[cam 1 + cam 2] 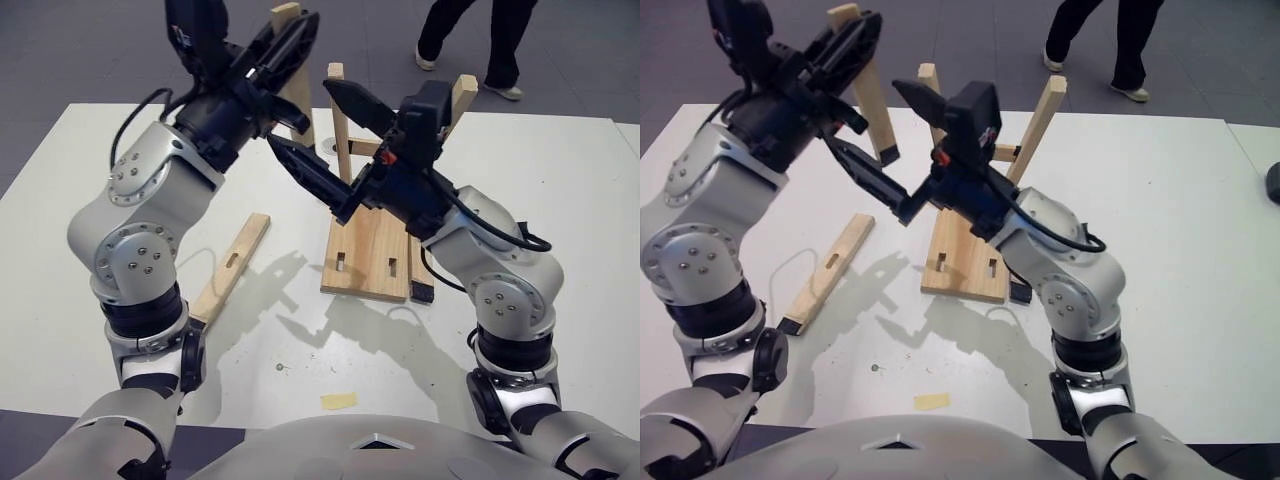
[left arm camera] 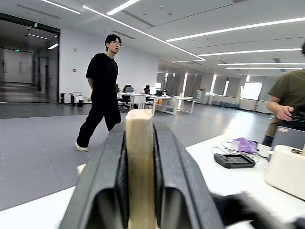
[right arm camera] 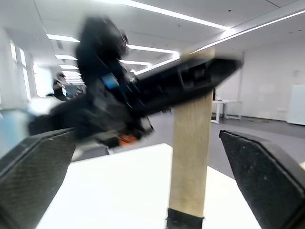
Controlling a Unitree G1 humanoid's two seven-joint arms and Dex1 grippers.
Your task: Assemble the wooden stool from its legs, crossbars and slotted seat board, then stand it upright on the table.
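I've got my left hand (image 1: 287, 42) lifted high over the tabletop (image 1: 560, 180), its fingers (image 2: 167, 181) clamped on a wooden leg (image 2: 140, 157), and my right hand (image 1: 298, 112) raised just beside it, both its fingers (image 3: 259, 167) spread wide apart

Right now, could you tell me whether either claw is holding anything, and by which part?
The left claw grips a wooden leg near its upper end; the right claw is open and holds nothing.
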